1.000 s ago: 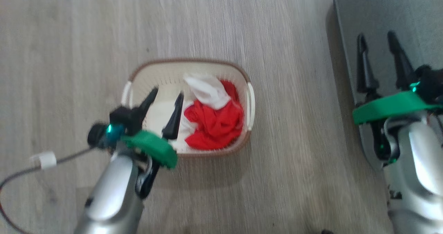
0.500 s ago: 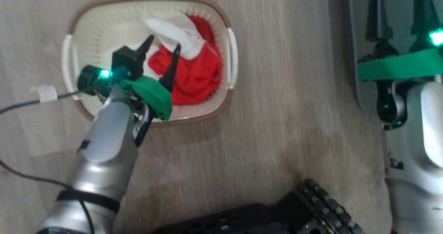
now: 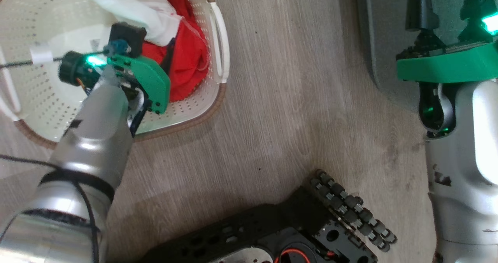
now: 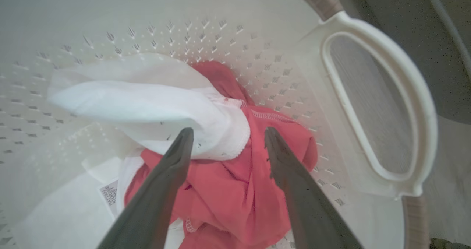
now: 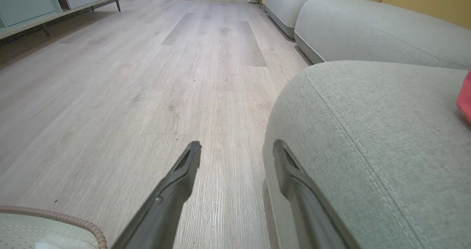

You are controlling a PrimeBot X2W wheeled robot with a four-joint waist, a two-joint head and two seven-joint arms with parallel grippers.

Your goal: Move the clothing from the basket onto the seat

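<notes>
1. Two sets of jaws are in view, and both stand wide apart with nothing between them.
2. The left jaws hang inside the basket (image 4: 228,35), with their tips close over the clothing (image 3: 184,60). One tip is above the hem of the white piece (image 4: 147,101), the other above the red fabric (image 4: 235,190). I cannot tell whether they touch the cloth.
3. The clothing lies heaped against the basket wall near one side handle (image 4: 428,123). The basket stands on the floor (image 3: 295,99).
4. The right jaws hover empty just beside the rounded corner of the seat (image 5: 368,149).
5. In my judgement the step in hand is the reach for a grasp, and nothing is lifted yet.
6. The next move calls for a short descent and a closing on a thick fold, best where white overlaps red. After that comes a lift clear of the rim and a carry across to the seat. The soft cloth may slip or trail.
</notes>
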